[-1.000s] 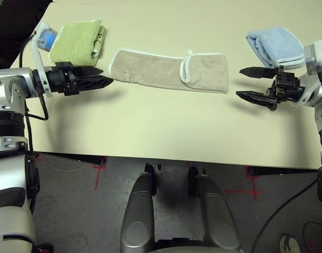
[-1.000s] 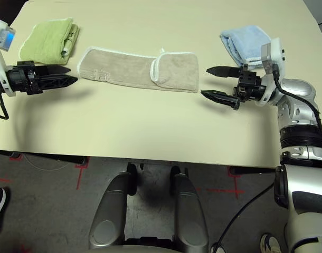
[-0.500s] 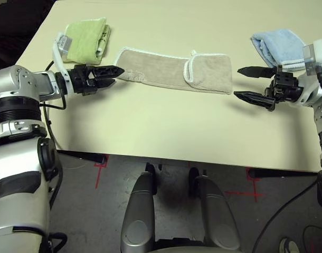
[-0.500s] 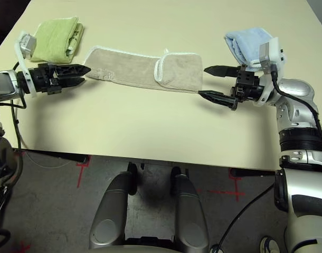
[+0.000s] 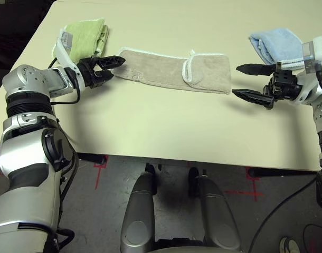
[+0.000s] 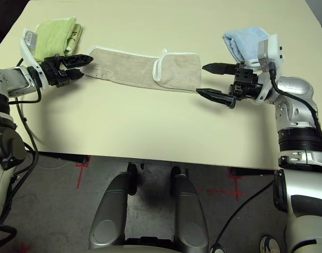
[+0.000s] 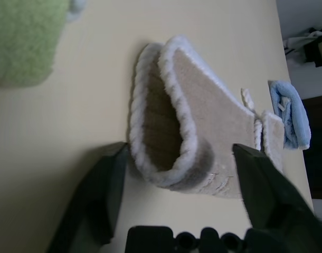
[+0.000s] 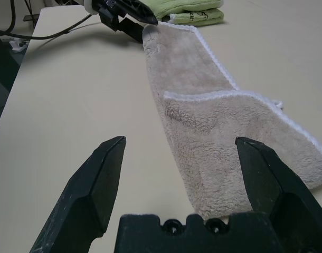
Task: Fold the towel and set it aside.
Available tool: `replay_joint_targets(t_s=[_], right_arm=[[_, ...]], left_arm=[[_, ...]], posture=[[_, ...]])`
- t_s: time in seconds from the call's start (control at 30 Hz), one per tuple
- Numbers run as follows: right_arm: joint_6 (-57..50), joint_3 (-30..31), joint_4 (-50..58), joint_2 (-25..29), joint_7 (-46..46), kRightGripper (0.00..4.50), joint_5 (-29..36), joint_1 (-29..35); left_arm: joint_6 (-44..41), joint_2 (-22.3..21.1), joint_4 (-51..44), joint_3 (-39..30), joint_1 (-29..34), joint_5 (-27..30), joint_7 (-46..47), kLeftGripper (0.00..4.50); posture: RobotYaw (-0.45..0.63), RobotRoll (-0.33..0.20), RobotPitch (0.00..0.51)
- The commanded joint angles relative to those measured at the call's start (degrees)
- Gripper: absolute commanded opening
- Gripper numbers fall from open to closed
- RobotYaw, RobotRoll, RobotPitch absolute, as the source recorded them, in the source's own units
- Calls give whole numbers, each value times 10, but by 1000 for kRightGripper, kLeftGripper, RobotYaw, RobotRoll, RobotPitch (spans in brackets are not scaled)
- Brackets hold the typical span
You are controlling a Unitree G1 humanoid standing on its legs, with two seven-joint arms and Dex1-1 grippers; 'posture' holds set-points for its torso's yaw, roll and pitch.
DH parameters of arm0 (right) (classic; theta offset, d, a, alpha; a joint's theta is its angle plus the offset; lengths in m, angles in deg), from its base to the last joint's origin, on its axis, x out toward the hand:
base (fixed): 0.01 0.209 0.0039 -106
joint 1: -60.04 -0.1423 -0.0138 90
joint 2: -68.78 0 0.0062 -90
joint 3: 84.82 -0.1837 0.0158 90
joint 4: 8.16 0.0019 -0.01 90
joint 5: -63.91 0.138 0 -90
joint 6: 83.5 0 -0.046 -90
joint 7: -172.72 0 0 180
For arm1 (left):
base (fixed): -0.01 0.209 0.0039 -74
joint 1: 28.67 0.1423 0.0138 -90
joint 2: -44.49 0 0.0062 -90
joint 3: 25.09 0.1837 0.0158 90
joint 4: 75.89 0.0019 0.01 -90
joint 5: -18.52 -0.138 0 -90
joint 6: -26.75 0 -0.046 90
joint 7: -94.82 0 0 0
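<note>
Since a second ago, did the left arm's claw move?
Yes. The left gripper moved toward the beige towel, away from the table's near edge; its jaws now straddle the towel's end.

From the left wrist view, the lime-green folded terry towel [image 7: 24,39] is a soft blur, cut off at the picture's corner. The light blue folded towel [image 5: 277,46] has its near corner hidden behind the right arm's white wrist housing [image 5: 313,52]. On the long beige terry towel with white stitched edging [image 5: 171,69], the small stitched mark near its left end is too small to make out
</note>
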Motion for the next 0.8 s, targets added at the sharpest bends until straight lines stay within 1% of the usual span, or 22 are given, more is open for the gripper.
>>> replay_joint_targets(t_s=[0.03, 0.23, 0.43, 0.5, 0.67, 0.8], right_arm=[[0, 1, 9, 6, -2, 4500, 1, 9], [4, 0, 6, 8, -1, 4500, -1, 7], [7, 0, 6, 8, 1, 4500, -2, 9], [8, 0, 6, 7, 2, 4500, -2, 9], [11, 1, 2, 5, 3, 4500, -3, 6], [17, 2, -10, 2, 4, 4500, -6, 1]], left_arm=[[-6, -7, 18, 4, -7, -3, 3, 2395], [-23, -10, 34, -1, -20, 2, 2, 66], [-27, -11, 40, -5, -25, 2, 6, 24], [-27, -18, 38, 3, -25, -4, 3, 24], [-44, -57, 16, 42, -14, -18, -29, 24], [-91, -93, -41, 61, 18, -6, -55, 24]], posture=[[57, 0, 304], [54, 0, 302], [55, 0, 302], [57, 0, 302], [66, 0, 304], [83, 0, 304]])
